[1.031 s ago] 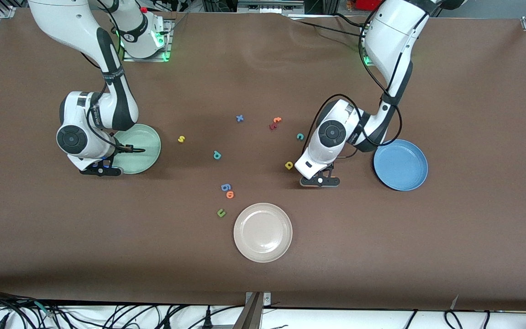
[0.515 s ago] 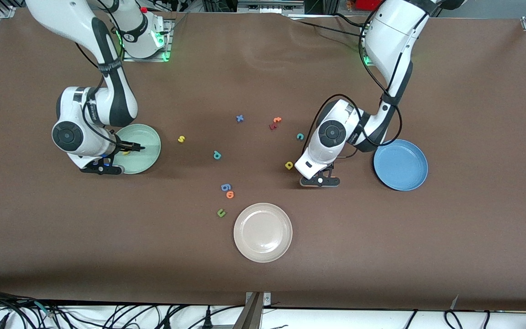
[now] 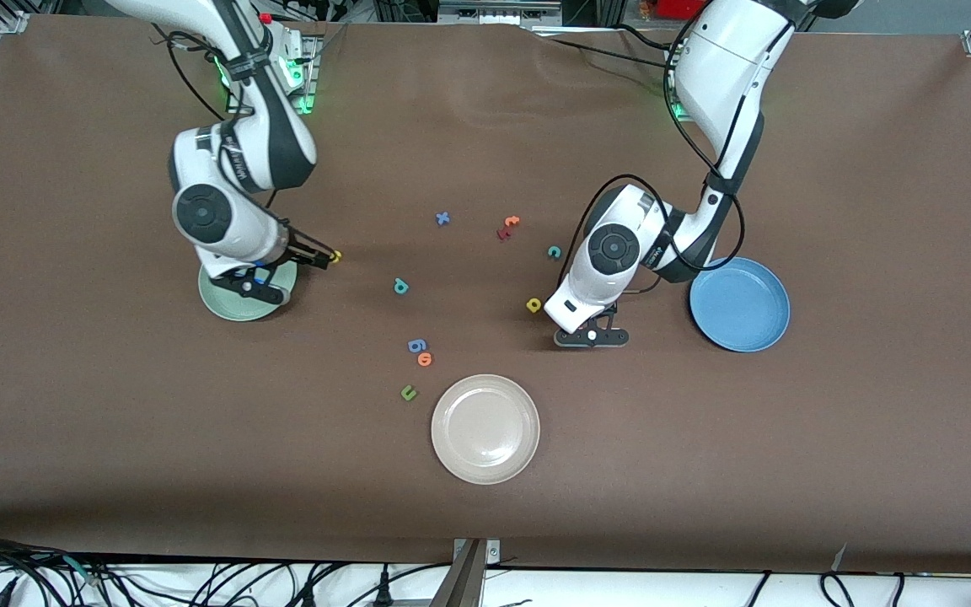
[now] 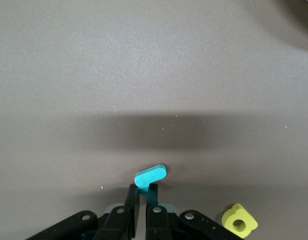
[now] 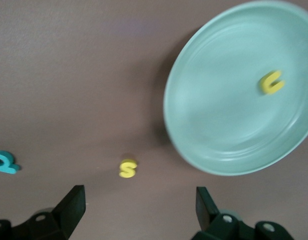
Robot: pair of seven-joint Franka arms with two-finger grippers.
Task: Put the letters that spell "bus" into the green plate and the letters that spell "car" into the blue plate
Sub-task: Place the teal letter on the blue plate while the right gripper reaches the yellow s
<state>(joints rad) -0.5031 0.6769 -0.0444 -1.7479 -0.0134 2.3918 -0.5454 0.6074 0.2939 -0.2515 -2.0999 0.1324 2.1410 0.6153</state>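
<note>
Since a second ago our right gripper [image 3: 317, 255] has left the green plate [image 3: 224, 305] and now hangs wide open and empty above the yellow s [image 5: 128, 168], near the table's middle. That plate, toward the right arm's end, holds the yellow u [image 5: 271, 82]. The blue plate [image 3: 739, 304] sits toward the left arm's end. Our left gripper [image 4: 142, 196] stays closed on a teal letter [image 4: 150, 176], low over the table beside the yellow a [image 4: 239, 222]. The teal b [image 3: 401, 287] and teal c [image 3: 554, 252] lie mid-table.
</note>
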